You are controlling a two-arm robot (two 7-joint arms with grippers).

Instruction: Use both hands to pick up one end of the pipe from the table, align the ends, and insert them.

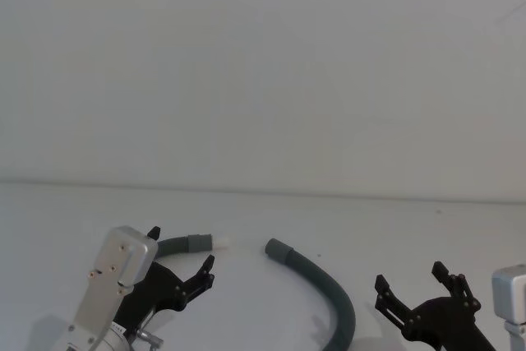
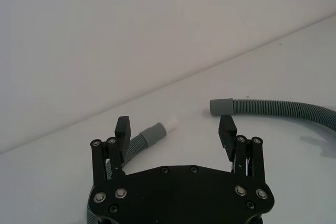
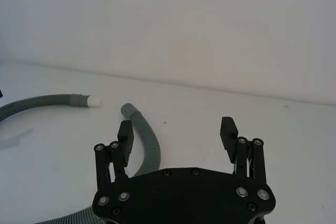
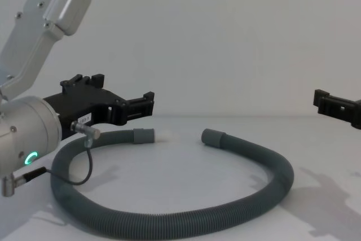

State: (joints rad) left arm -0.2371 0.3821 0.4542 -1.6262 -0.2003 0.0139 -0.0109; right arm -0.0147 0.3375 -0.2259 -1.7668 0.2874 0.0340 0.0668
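Lying on the white bench (image 1: 99, 211) in an open loop: the dark grey corrugated pipe (image 4: 169, 224), with white-tipped cuff (image 4: 144, 136) and plain hollow cuff (image 4: 213, 137) facing each other across a small gap, not touching. Hovering above the hose stretch just behind the white-tipped cuff: the left gripper (image 4: 124, 88), spread wide, empty, clear of the pipe. Held off to the right of the pipe's bend, apart from it: the right gripper (image 3: 176, 123), likewise gaping, nothing between the fingers.
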